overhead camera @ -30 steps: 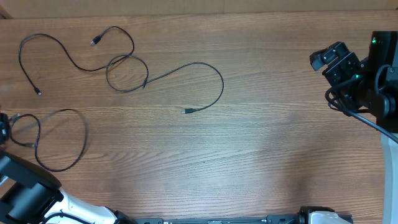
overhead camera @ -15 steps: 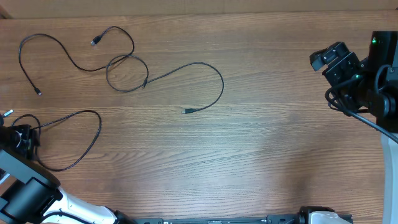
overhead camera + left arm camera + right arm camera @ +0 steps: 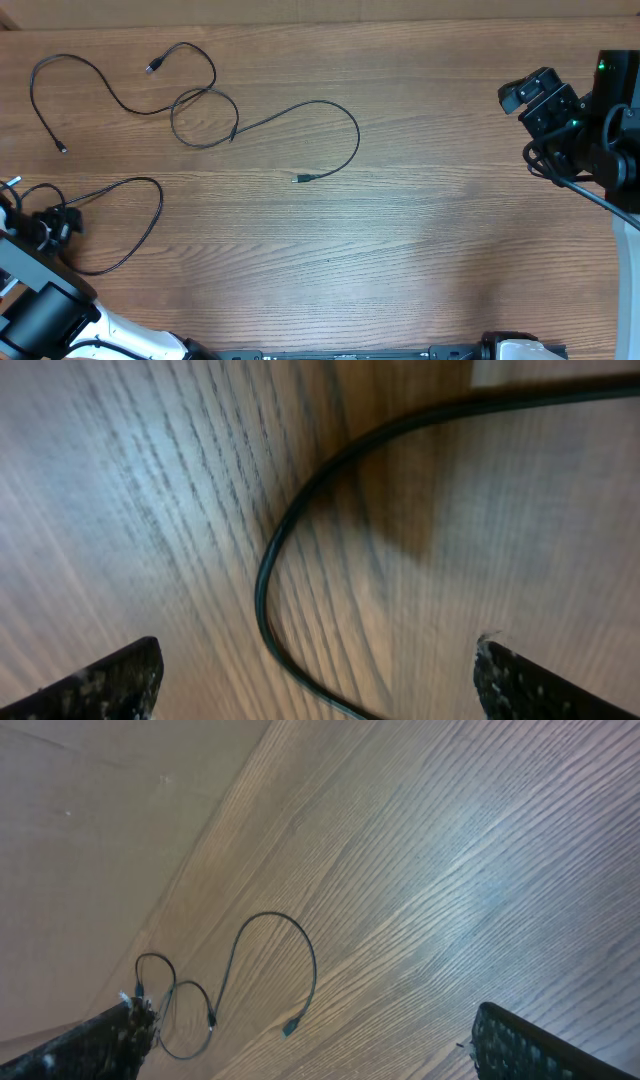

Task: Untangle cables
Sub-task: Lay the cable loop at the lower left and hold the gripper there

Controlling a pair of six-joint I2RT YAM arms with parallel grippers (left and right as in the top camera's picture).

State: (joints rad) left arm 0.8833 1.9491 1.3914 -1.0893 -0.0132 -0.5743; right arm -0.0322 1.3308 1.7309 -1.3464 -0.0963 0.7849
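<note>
Overhead: all three cables sit on the left half of the table. The top cable meets the middle cable at its small loop, the low loop lies right by the left gripper, and the right gripper hangs way off at the right edge. Left wrist cam: jaws wide apart, low loop flat on the table between them, not pinched. Right wrist cam: jaws spread too, nothing in them, middle cable far off.

No legible text, labels, brands, numbers or signs anywhere in any view.
</note>
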